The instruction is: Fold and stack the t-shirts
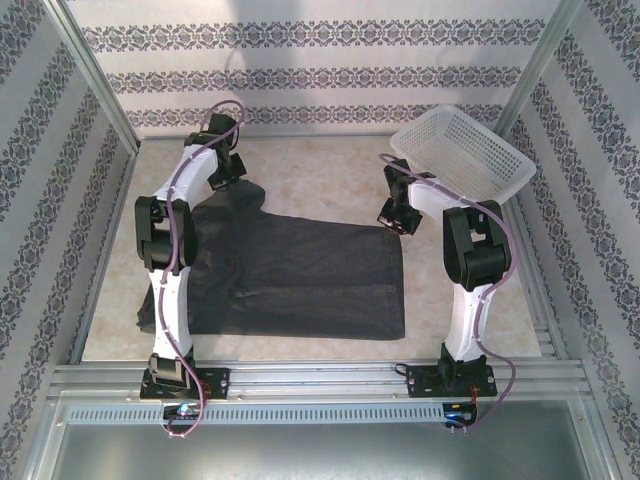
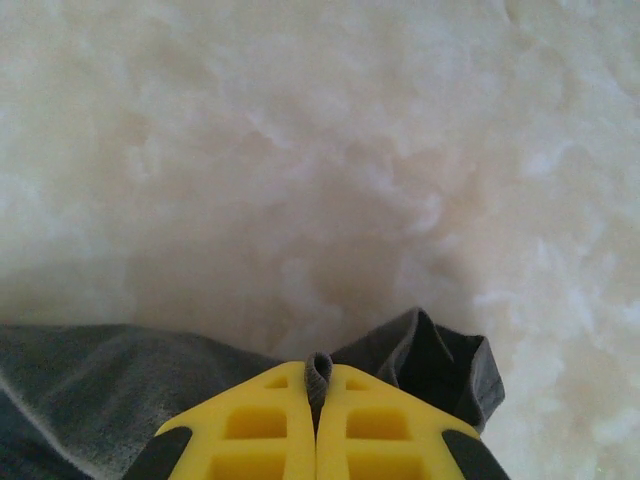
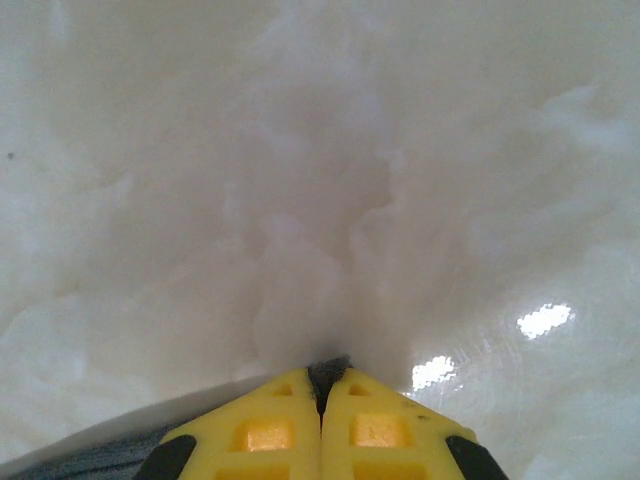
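the t-shirt (image 1: pixel 300 280) lies flat on the desk (image 1: pixel 320 180), its long axis running left to right, spreading nearward from both claws. the left claw (image 2: pixel 318 372) pinches its far-left fold, and the right claw (image 3: pixel 322 380) pinches its far-right corner.

Readable text: none can be made out.
t-shirt (image 1: pixel 300 275): plain dark cloth, no lettering legible.
white mesh basket (image 1: pixel 470 160): no label legible.
wallpaper (image 1: pixel 300 38): ornamental bands, no letters.
left fingers (image 2: pixel 250 430): plain yellow, unmarked.
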{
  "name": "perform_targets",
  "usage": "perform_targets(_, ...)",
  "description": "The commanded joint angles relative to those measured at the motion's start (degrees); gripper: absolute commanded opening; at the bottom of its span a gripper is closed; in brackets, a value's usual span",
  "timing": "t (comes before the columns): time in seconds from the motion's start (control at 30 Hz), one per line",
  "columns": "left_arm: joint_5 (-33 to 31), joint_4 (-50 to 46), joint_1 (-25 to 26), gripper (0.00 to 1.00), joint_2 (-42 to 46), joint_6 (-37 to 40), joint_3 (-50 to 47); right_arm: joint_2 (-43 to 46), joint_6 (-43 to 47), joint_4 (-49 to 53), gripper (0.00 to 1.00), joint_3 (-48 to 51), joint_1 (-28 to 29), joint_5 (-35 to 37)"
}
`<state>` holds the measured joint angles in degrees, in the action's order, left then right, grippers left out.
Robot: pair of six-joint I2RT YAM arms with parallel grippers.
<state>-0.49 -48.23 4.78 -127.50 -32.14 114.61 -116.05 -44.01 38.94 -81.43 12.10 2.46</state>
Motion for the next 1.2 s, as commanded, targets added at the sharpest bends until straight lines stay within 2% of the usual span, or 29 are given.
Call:
perform_targets(0.0,-1.1,1.8,-0.3,0.0,7.5,-1.0,-5.9,5.1,4.4,-2.0,0.0,1.6,-0.2,0.2)
perform_targets(0.33,-1.6,5.9,-2.6,0.0,29.1,-6.7,-30.7,13.8,9.4,-3.9,0.0,7.4,0.7,-1.4)
perform_targets(0.47,-3.9,5.6,-3.6,0.0,39.4,-8.8,-39.1,18.5,11.7,-3.8,0.0,10.7,2.1,-0.3)
perform_targets(0.87,-15.8,-7.5,-3.9,0.0,70.1,-15.8,-59.5,30.2,14.1,-2.4,0.0,24.1,4.2,-1.2)
perform_targets(1.03,-17.5,-12.6,-3.9,0.0,78.3,-20.2,-65.9,33.4,13.3,-1.5,0.0,29.6,5.1,-2.5)
perform_targets(1.17,-17.5,-14.7,-4.0,0.0,81.5,-24.0,-70.1,33.2,13.1,-0.6,0.0,31.5,6.1,-4.9)
